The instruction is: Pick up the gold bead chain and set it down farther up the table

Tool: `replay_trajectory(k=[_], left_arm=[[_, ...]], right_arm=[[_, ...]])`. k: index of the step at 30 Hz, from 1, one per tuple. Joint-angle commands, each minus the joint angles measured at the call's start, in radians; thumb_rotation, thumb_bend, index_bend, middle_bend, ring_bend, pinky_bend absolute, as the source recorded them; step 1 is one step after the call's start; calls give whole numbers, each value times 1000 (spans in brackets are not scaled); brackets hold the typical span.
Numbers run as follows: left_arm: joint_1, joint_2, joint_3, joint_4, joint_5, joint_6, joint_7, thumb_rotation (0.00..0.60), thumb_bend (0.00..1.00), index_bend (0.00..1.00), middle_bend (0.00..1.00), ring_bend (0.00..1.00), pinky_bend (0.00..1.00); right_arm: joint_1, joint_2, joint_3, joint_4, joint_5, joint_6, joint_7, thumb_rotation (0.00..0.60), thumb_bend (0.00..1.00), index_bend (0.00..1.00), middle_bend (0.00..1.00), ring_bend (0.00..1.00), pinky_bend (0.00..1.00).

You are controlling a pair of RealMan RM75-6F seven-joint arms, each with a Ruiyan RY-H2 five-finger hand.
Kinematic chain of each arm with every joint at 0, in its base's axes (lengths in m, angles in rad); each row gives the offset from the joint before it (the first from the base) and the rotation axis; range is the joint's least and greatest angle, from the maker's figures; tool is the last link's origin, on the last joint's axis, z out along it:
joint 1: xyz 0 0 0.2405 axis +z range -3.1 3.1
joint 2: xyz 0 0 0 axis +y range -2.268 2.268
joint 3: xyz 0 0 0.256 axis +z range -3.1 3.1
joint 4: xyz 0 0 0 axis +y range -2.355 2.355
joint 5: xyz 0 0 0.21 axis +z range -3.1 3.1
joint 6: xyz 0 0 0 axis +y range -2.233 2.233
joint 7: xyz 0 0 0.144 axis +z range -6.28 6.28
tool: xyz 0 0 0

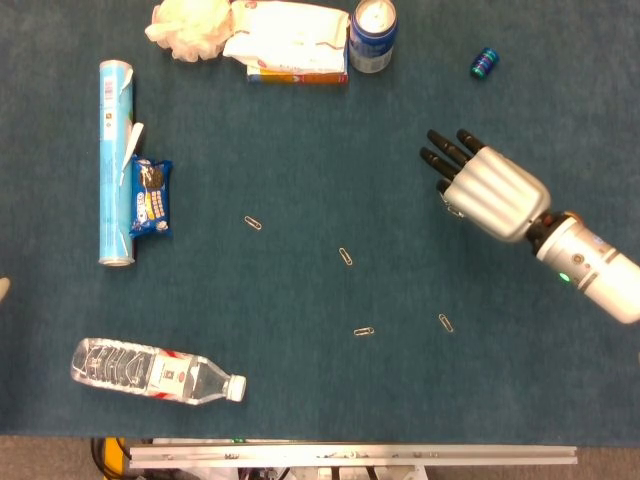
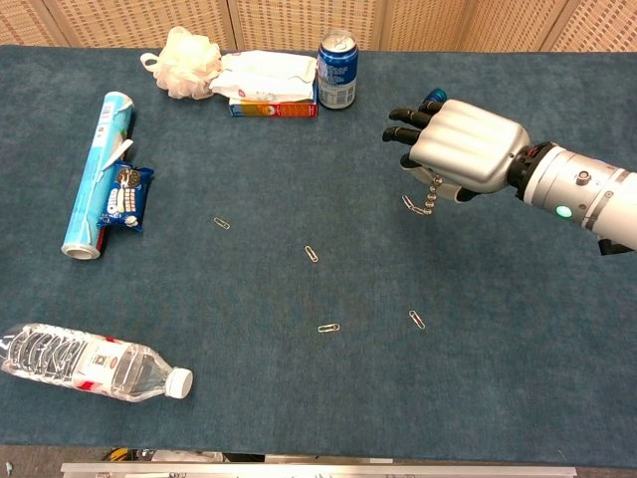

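My right hand [image 1: 490, 193] hovers palm down over the right half of the blue table, fingers pointing up and to the left. In the chest view the same hand [image 2: 460, 144] holds the gold bead chain [image 2: 427, 198], which dangles in a short loop from under the palm, its low end close to the cloth. From the head view the hand covers the chain almost entirely. Only a tip of my left hand appears, at the head view's left edge.
A blue can [image 1: 372, 35] and a white snack pack [image 1: 288, 42] stand at the far edge, with a small blue-green cylinder [image 1: 484, 62] just beyond the fingertips. Several paper clips [image 1: 345, 256] lie mid-table. A blue tube [image 1: 115, 160], cookie pack [image 1: 151, 196] and water bottle [image 1: 155, 370] sit left.
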Motion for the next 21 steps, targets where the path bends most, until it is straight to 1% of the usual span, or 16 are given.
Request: replay_trajectory(k=[1, 21], left_arm=[[0, 0, 0, 0, -1, -1, 0, 600, 137, 496, 447, 327, 506], [2, 4, -1, -2, -1, 2, -7, 600, 137, 496, 447, 327, 506]], right_arm=[[8, -10, 5, 14, 10, -9, -1, 600, 261, 580, 165, 70, 225], [45, -74, 20, 108, 55, -39, 24, 600, 262, 580, 165, 70, 226]])
